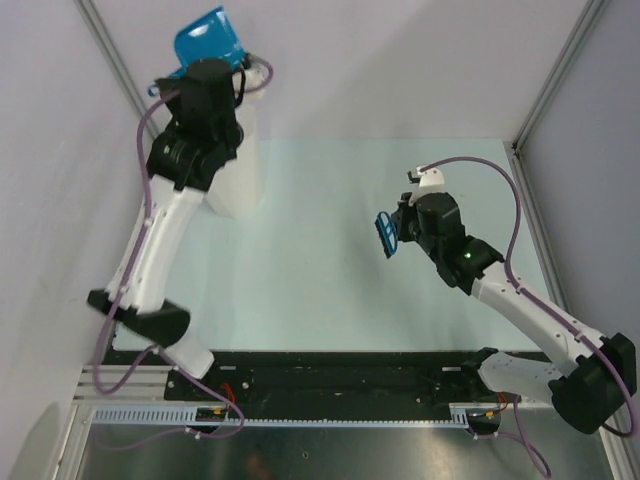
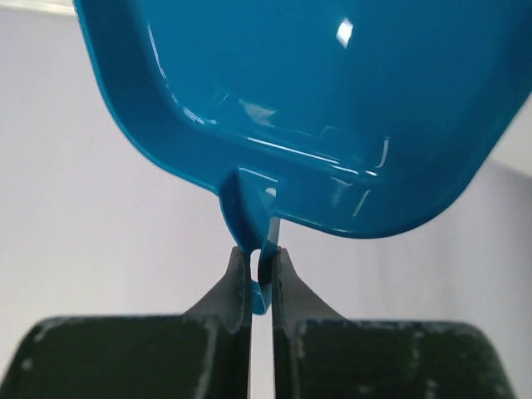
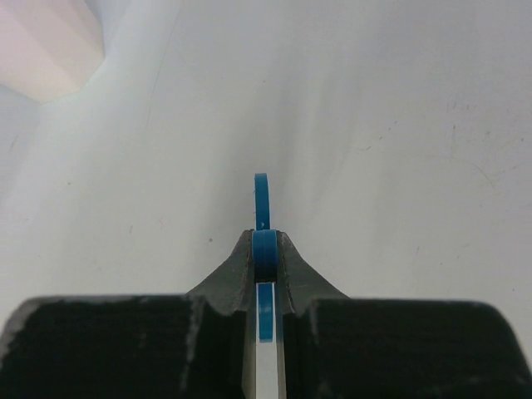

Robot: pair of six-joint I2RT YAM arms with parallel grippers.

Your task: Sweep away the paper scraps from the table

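Mint table (image 1: 330,270), left end effector (image 2: 261,258) clamping blue dustpan (image 2: 332,100), right end effector (image 3: 264,245) pinching blue brush (image 1: 386,236)

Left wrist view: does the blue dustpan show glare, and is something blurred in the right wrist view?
Left wrist view: yes, white highlights on the glossy dustpan. Right wrist view: the white bin at top left is soft and overexposed; the table looks washed out.

No readable text, labels, brands or numbers anywhere in the three views.
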